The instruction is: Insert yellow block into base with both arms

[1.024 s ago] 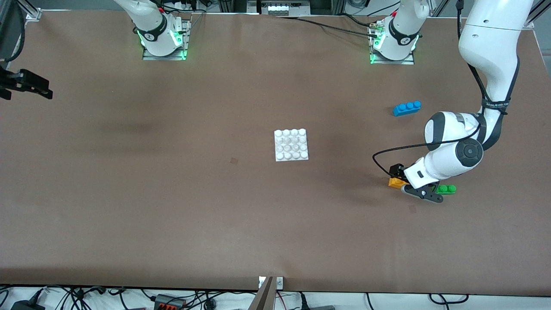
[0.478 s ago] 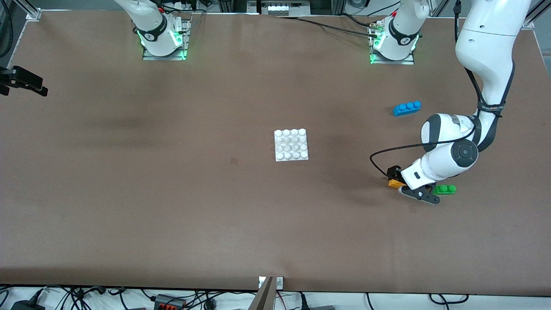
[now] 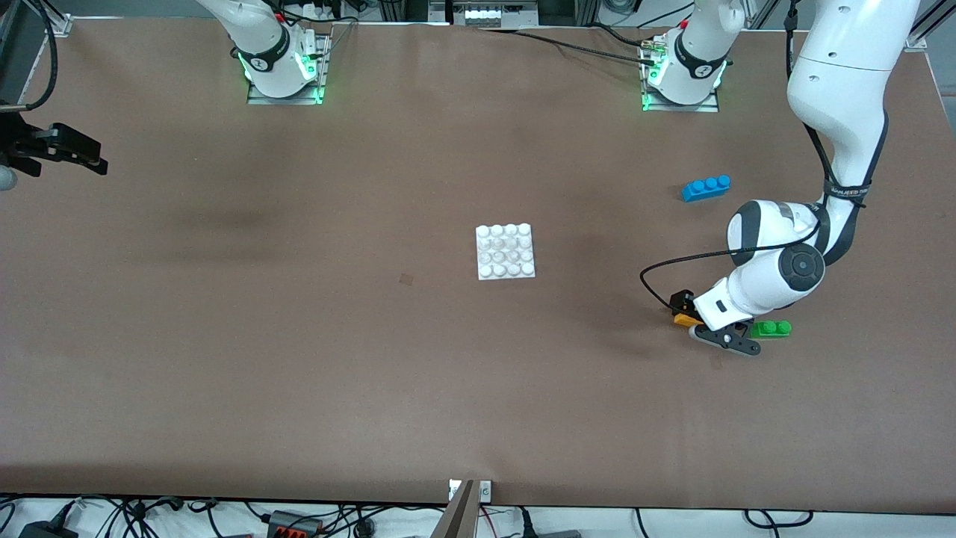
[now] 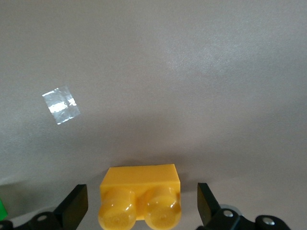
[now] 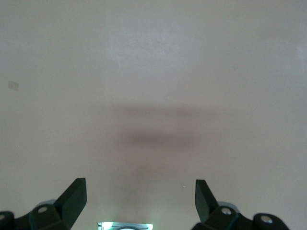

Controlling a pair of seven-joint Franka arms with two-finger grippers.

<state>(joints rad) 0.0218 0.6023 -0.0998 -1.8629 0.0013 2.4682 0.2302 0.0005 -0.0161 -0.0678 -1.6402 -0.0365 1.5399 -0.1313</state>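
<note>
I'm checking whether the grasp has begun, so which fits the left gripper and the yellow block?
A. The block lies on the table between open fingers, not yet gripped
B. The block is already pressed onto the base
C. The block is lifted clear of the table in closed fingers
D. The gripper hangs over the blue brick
A: in the left wrist view the yellow block sits on the table between the left gripper's spread fingers, with gaps on both sides.

White jointed left arm (image 3: 844, 97), black joint sections, black looping cable (image 3: 665, 265), green-lit bases (image 3: 680, 90)
</note>
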